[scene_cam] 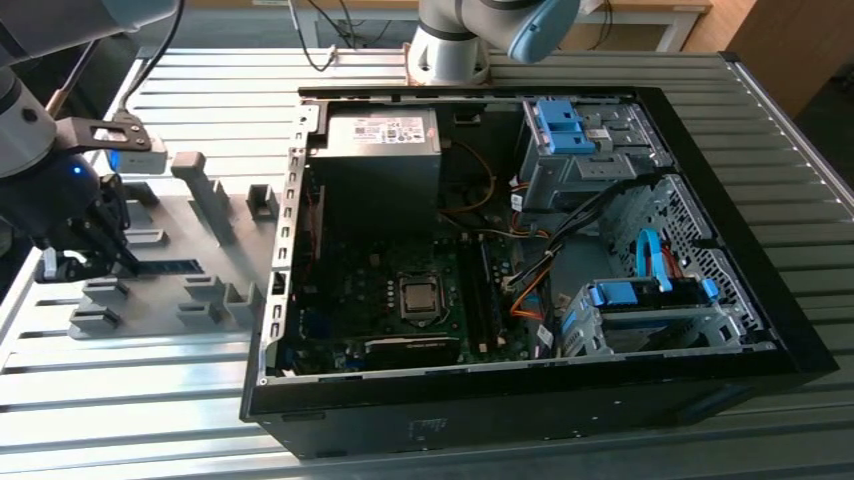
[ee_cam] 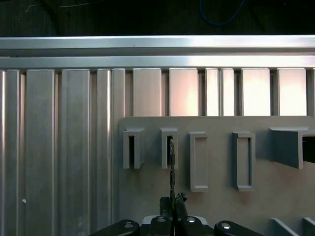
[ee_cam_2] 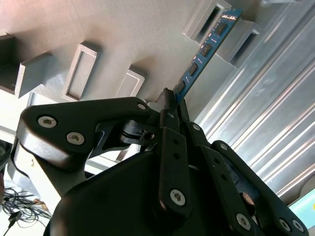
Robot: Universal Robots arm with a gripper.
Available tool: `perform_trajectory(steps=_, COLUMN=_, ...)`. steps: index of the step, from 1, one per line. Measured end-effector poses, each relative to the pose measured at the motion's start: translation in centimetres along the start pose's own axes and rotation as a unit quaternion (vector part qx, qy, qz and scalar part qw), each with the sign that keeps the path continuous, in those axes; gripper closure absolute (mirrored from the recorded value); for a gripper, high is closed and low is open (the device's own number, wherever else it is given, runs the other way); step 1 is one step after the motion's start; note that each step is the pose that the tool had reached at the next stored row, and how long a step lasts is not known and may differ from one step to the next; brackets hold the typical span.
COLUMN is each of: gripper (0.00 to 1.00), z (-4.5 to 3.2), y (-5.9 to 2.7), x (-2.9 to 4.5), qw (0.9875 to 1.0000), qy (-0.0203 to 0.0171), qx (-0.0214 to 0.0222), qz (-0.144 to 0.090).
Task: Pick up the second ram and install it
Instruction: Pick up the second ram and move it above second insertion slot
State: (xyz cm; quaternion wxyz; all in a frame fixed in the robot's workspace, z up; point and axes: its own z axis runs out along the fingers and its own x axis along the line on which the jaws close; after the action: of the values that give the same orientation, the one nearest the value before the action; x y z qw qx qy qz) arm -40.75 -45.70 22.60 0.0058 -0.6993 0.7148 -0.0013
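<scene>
Your claw [ee_cam_2: 171, 101] is clenched on one end of the memory stick [ee_cam_2: 204, 49]. The far end is free above the grey holder [ee_cam_2: 123, 29].

Just counting here, I'm seeing one ram stick [ee_cam_2: 206, 46], one gripper [ee_cam_2: 174, 98], two robot arms [scene_cam: 447, 50], one grey holder plate [ee_cam: 246, 211] and one open computer case [scene_cam: 534, 395].

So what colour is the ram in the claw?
Blue ram with black chips, clearest in second wrist view.

second ram [ee_cam_2: 204, 49], blue-green, black chips, on edge
</scene>
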Motion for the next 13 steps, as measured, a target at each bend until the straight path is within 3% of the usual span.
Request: perform_trajectory(steps=13, gripper=0.86, z=-0.50, y=0.00, x=0.00, qw=1.0000, qy=0.0000, qx=0.0000, qz=0.000)
